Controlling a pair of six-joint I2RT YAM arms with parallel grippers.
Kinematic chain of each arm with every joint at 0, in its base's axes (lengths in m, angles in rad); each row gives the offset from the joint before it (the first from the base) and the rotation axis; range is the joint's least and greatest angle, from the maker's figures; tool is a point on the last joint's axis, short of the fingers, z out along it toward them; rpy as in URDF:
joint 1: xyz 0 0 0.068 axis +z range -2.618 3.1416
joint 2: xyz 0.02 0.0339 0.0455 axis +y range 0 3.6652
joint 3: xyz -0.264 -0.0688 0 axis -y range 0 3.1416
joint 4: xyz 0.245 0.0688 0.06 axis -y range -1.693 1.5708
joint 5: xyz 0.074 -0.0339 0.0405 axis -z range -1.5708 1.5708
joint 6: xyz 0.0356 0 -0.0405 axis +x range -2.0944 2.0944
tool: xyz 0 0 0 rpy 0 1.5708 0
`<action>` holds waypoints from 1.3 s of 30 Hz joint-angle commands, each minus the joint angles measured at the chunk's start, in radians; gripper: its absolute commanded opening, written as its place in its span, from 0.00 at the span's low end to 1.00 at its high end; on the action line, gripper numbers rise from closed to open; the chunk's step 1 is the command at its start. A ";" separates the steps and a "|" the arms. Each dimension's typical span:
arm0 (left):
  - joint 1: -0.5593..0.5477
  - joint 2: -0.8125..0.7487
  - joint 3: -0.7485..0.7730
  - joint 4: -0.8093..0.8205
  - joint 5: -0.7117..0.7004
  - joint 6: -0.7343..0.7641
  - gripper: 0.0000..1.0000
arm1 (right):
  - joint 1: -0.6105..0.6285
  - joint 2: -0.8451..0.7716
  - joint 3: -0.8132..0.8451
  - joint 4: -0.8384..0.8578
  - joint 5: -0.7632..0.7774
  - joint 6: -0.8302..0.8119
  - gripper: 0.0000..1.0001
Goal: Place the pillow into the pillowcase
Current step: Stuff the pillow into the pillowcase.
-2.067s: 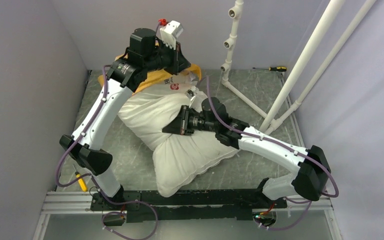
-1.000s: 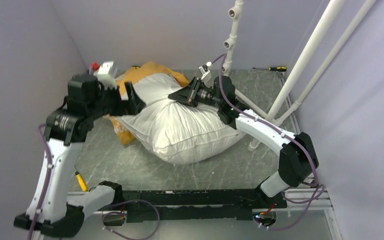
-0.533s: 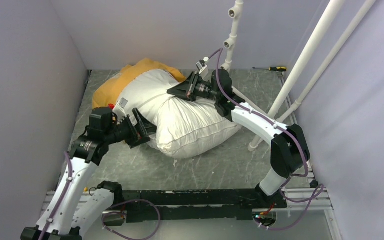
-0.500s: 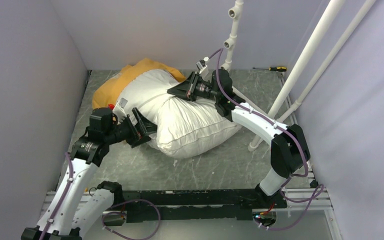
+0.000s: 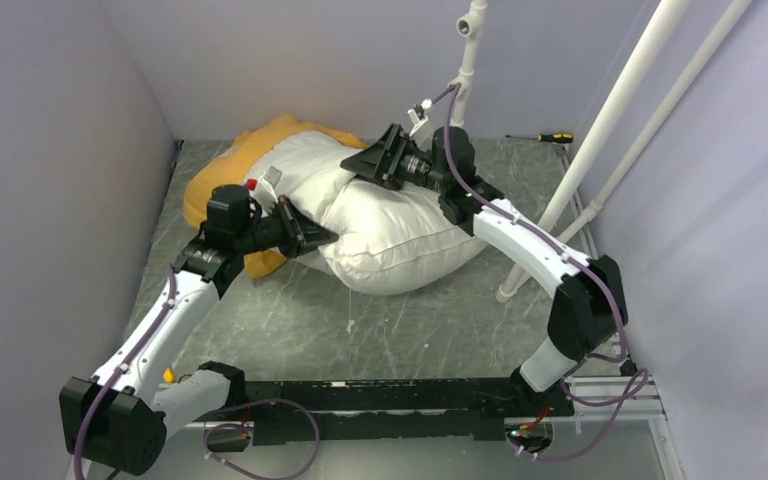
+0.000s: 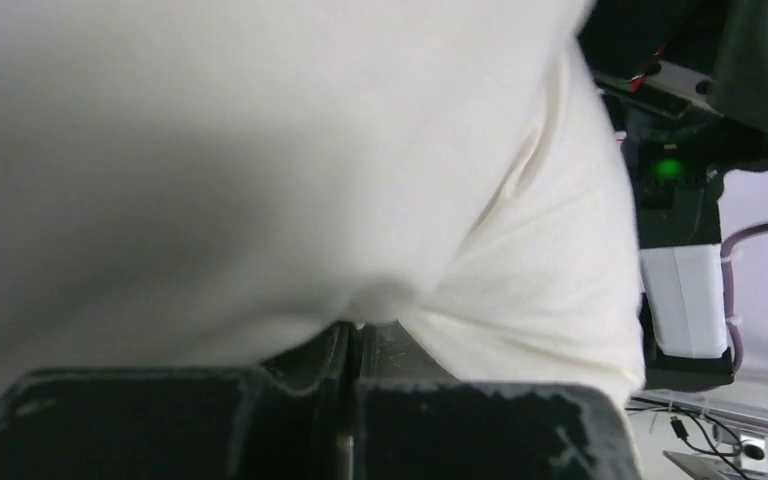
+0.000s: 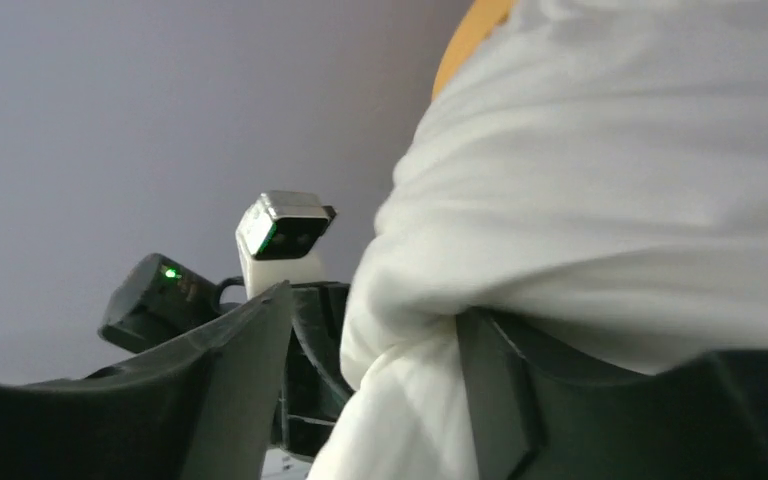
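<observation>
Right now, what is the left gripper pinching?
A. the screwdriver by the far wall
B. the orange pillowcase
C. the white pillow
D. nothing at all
C: in the left wrist view the left gripper is shut, with a fold of the white pillow drawn in between its fingers.

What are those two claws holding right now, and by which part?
The left gripper pinches a fold of the pillow at its near left end. The right gripper stands open around the pillow's far edge, not clamped.
</observation>
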 commanded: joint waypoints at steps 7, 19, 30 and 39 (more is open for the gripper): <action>0.125 0.119 0.408 0.032 0.011 0.119 0.00 | 0.016 -0.368 0.309 -0.594 0.338 -0.490 0.99; 0.327 0.344 0.660 0.114 0.141 0.057 0.00 | 0.053 -0.614 -0.182 -0.416 0.067 -0.289 0.99; 0.338 0.237 0.598 0.018 0.164 0.164 0.00 | 0.052 -0.530 -0.342 -0.075 0.205 -0.030 1.00; 0.337 0.095 0.426 0.014 0.219 0.120 0.00 | 0.052 -0.359 -0.273 0.204 0.273 0.000 0.99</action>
